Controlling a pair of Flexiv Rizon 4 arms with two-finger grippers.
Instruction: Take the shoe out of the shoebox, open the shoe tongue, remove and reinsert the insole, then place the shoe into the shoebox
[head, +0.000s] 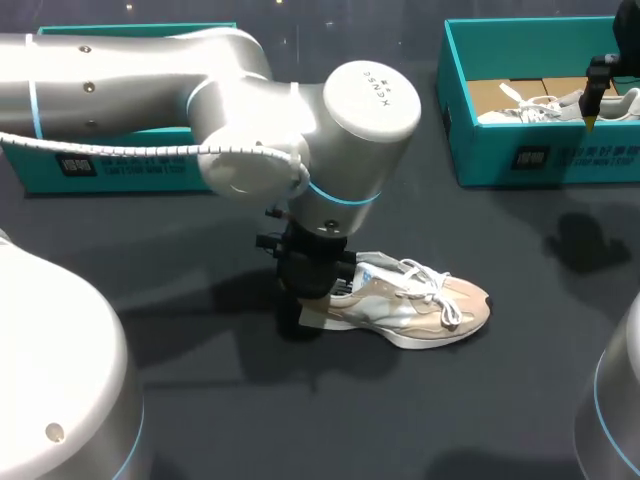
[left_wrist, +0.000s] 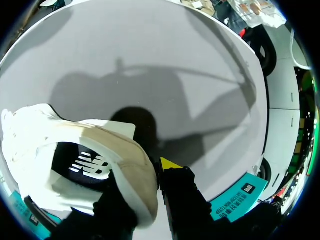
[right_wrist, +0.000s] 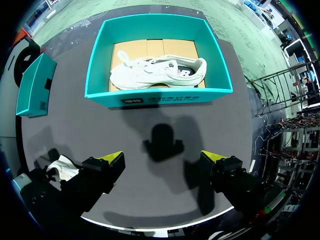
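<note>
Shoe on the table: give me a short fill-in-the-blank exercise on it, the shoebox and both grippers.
1. The shoe held by the left gripper rests on the ____.
2. The left gripper grips that shoe at its ____.
3. The shoebox holds ____ other shoe.
4. The fingers of the right gripper stand ____, with nothing between them.
Missing words: table; heel; one; open.
</note>
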